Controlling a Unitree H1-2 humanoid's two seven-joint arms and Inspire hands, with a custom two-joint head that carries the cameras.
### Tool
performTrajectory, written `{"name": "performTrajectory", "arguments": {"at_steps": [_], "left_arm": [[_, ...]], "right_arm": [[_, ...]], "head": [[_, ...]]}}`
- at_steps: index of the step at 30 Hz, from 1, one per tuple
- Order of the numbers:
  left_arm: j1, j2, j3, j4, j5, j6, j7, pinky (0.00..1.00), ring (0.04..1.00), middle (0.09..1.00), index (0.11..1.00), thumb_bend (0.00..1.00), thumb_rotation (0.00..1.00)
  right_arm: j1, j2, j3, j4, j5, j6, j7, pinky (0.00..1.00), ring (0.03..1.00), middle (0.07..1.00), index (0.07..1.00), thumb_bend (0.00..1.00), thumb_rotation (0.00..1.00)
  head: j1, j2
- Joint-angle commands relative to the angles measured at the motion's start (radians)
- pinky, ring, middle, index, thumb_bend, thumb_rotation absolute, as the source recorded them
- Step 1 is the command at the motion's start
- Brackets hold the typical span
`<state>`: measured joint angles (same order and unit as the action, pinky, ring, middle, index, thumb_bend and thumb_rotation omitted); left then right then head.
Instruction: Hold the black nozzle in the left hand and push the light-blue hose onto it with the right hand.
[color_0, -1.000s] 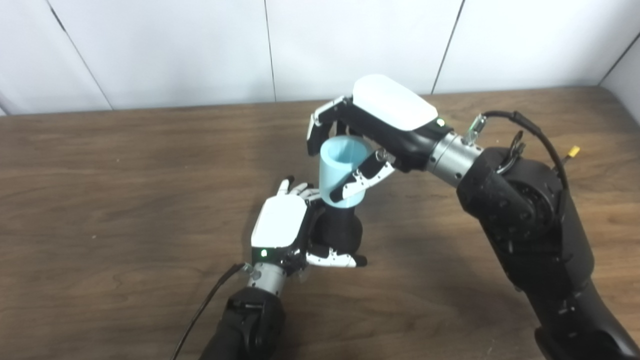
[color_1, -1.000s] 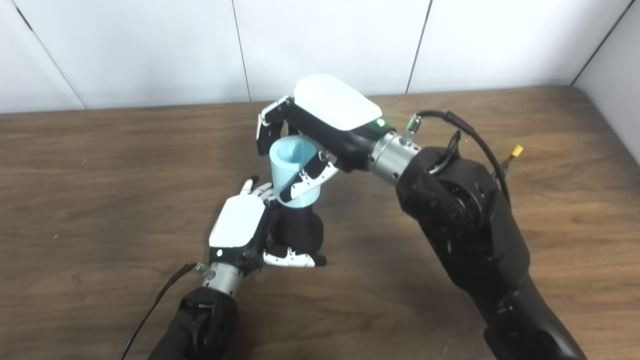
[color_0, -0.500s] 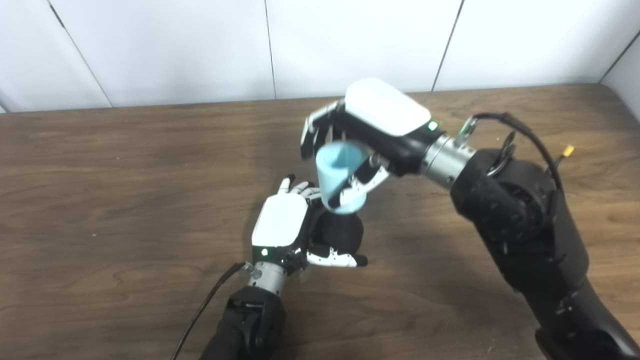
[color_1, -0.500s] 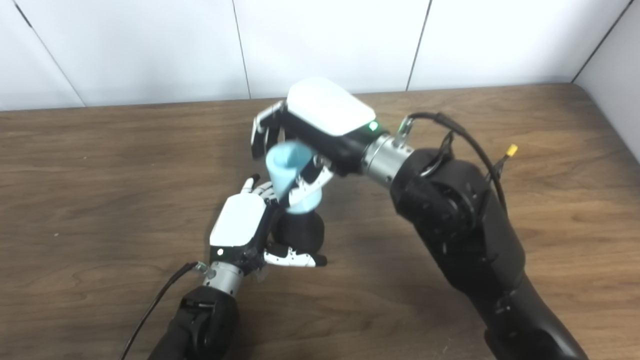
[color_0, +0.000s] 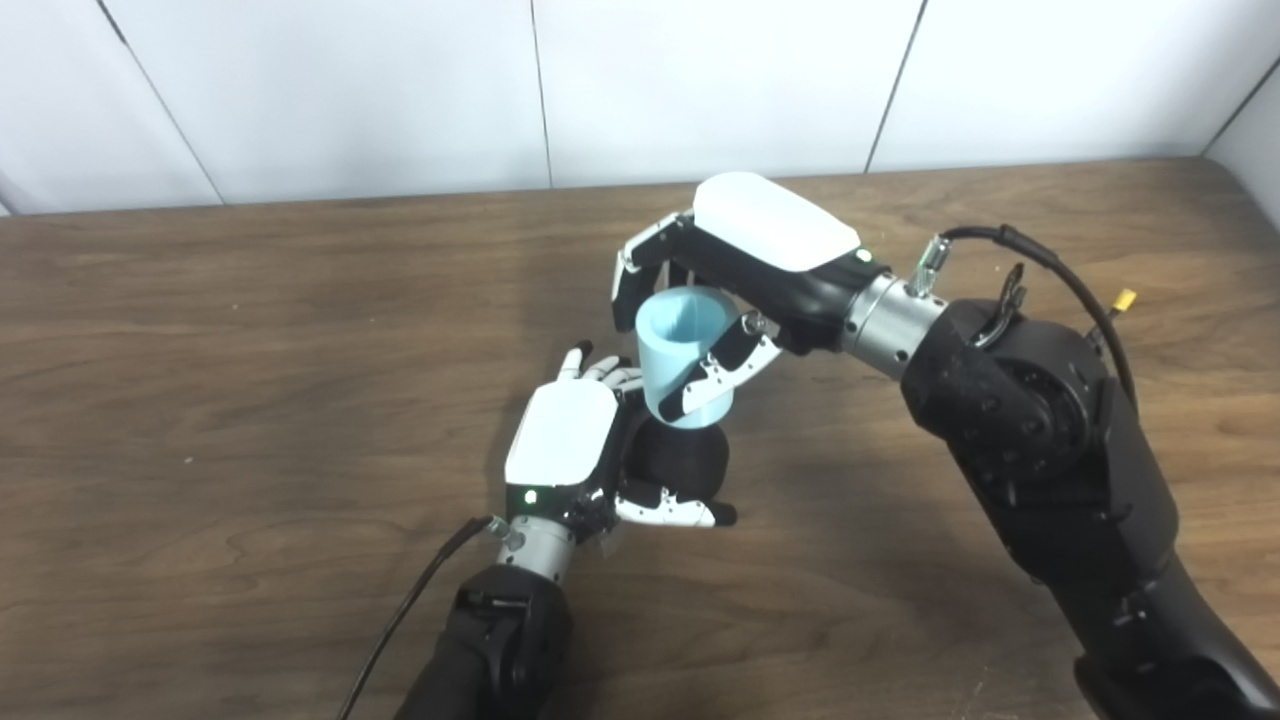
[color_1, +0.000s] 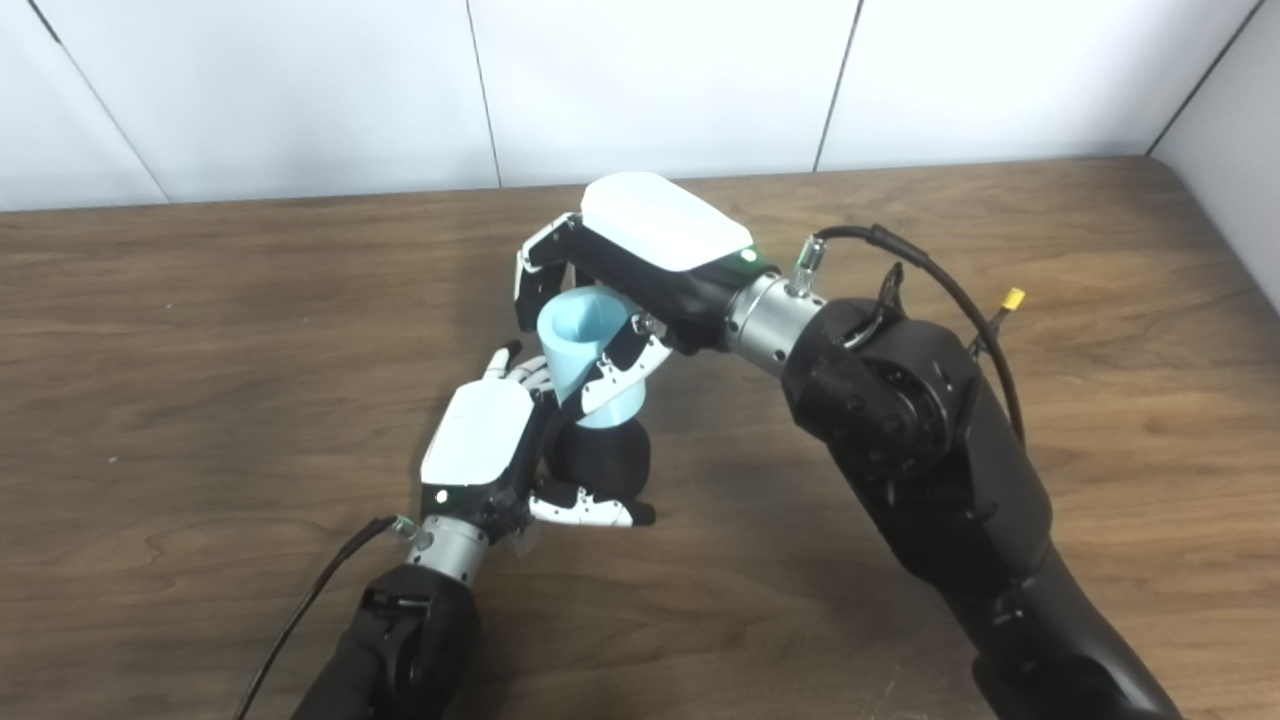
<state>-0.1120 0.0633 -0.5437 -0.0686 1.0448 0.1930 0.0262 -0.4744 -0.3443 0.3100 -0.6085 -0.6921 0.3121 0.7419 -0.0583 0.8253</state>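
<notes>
- The left hand (color_0: 562, 448), at lower centre of the frame, is wrapped around the black nozzle (color_0: 678, 466), thumb across its front, steadying it on the wooden table (color_0: 250, 350).
- The right hand (color_0: 745, 270), reaching in from the right, clasps the light-blue hose (color_0: 680, 350) by its side wall, fingers behind, thumb in front.
- The hose stands nearly upright at frame centre, open end up, its lower end meeting the top of the nozzle.
- The hose looks light and keeps its round shape under grip, so probably fairly stiff; a mid-wall hold suits pushing down.
- The nozzle looks rigid; gripping low on its body leaves the top free.
</notes>
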Motion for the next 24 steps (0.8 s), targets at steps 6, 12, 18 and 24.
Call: {"name": "performTrajectory", "arguments": {"at_steps": [6, 12, 18, 24], "left_arm": [[0.002, -0.009, -0.008, -0.018, 0.010, 0.002, -0.018, 1.00, 0.870, 0.761, 0.484, 0.52, 0.05], [0.002, -0.007, -0.009, -0.016, 0.012, -0.003, -0.013, 1.00, 0.865, 0.759, 0.484, 0.52, 0.05], [-0.001, -0.007, -0.010, -0.017, 0.016, 0.006, -0.030, 1.00, 0.869, 0.756, 0.483, 0.52, 0.05], [-0.003, -0.006, -0.009, -0.013, 0.011, -0.001, -0.019, 1.00, 0.862, 0.754, 0.484, 0.52, 0.05]], "right_arm": [[0.005, -0.013, -0.004, -0.008, 0.002, 0.000, -0.002, 0.28, 0.405, 0.526, 0.520, 0.49, 0.00], [-0.007, -0.027, 0.000, 0.000, 0.009, -0.049, -0.019, 0.47, 0.550, 0.618, 0.625, 0.81, 0.18], [-0.032, -0.042, 0.005, -0.028, -0.024, -0.036, 0.034, 0.66, 0.761, 0.795, 0.792, 0.97, 0.38], [-0.041, -0.041, -0.013, -0.052, -0.042, -0.003, 0.081, 0.75, 0.889, 0.913, 0.915, 0.94, 0.51]], "head": [[0.000, 0.002], [-0.001, 0.001], [-0.001, 0.001], [0.000, 0.001]]}}
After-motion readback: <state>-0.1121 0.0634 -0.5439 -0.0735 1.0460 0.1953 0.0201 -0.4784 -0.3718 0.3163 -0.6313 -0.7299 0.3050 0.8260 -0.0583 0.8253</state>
